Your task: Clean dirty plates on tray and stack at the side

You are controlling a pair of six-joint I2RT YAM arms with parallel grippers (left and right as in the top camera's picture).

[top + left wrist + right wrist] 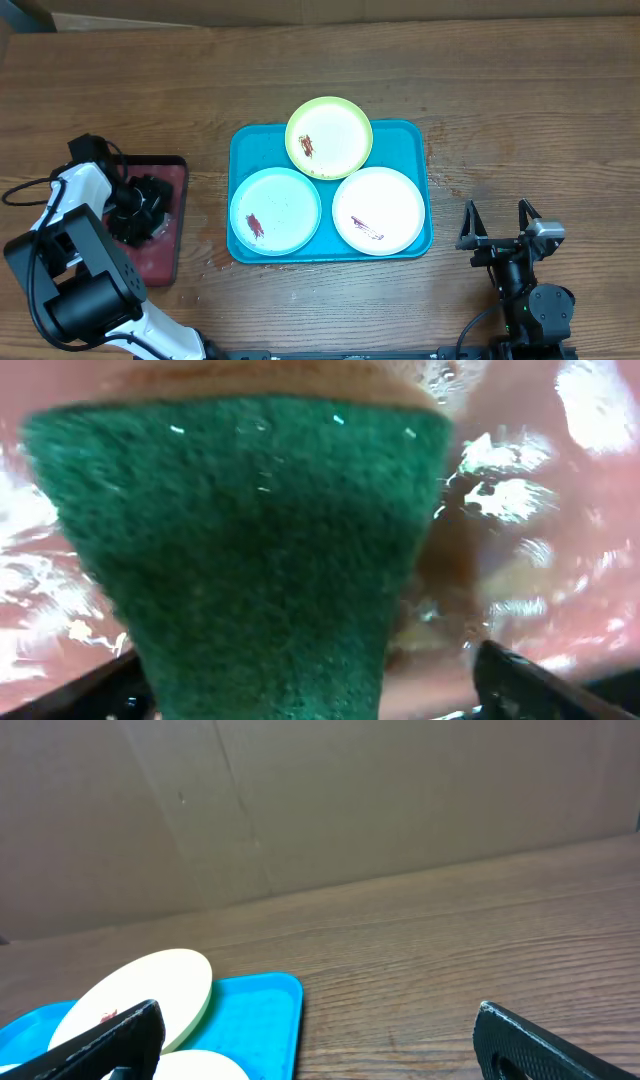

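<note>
Three smeared plates lie on the blue tray [410,135]: the yellow-green plate [329,137] at the back, overlapping the rim, the light blue plate [275,211] front left, and the white plate [378,210] front right. My left gripper [140,205] is down in the black tray [165,260] with the dark red inside. In the left wrist view its fingers [310,690] are spread either side of a green scouring sponge [250,540], with a gap at the right finger. My right gripper [497,222] is open and empty to the right of the blue tray.
The right wrist view shows the yellow-green plate [140,990], the blue tray's corner [260,1020], bare wooden table and a cardboard wall [320,810] behind. The wet red floor of the small tray [560,510] glistens. A cable [25,190] lies at the left edge.
</note>
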